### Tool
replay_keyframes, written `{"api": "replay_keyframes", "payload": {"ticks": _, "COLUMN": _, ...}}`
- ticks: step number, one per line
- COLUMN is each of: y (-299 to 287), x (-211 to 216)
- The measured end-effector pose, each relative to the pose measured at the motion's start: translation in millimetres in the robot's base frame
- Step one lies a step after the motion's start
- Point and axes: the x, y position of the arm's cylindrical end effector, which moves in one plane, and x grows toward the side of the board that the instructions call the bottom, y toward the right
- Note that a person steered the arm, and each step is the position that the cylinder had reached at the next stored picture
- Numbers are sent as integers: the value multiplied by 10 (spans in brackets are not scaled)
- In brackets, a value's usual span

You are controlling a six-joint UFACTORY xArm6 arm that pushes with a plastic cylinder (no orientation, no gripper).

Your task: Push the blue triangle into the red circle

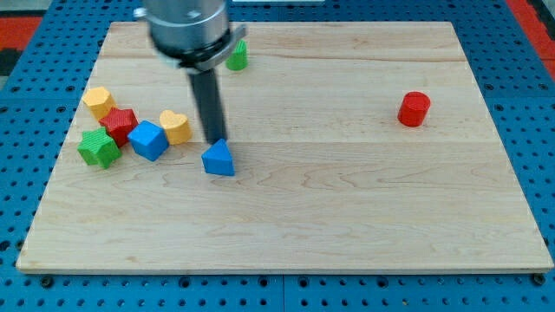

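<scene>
Blue triangle [219, 159], left of board centre, my tip [213, 139] touching its upper-left edge, no jaws fitted; red circle [414, 109] well apart rightward: risk, off-centre push spins it aside.

Resting on the bench [347, 217], left of centre: blue triangle [218, 160], with my tip [214, 140] right at its upper edge. Just left of the tip: yellow heart [176, 126], then blue cube [148, 140], red star [120, 124], green star [99, 148] and yellow hexagon [99, 101], clustered. Near the view's top, partly behind the arm: green block [237, 57]. Well apart at the view's right: red circle [414, 109].
</scene>
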Motion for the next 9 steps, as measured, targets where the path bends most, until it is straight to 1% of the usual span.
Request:
{"api": "replay_keyframes", "payload": {"ticks": 1, "y": -186, "x": 207}}
{"api": "replay_keyframes", "payload": {"ticks": 2, "y": -598, "x": 763}}
{"api": "replay_keyframes", "payload": {"ticks": 3, "y": -281, "x": 999}}
{"api": "replay_keyframes", "payload": {"ticks": 4, "y": -604, "x": 880}}
{"api": "replay_keyframes", "payload": {"ticks": 5, "y": -1202, "x": 1199}}
{"api": "replay_keyframes", "payload": {"ticks": 6, "y": -543, "x": 1311}}
{"api": "replay_keyframes", "payload": {"ticks": 7, "y": -12, "x": 1061}}
{"api": "replay_keyframes", "payload": {"ticks": 8, "y": 80, "x": 1172}}
{"api": "replay_keyframes", "payload": {"ticks": 9, "y": 44, "x": 1652}}
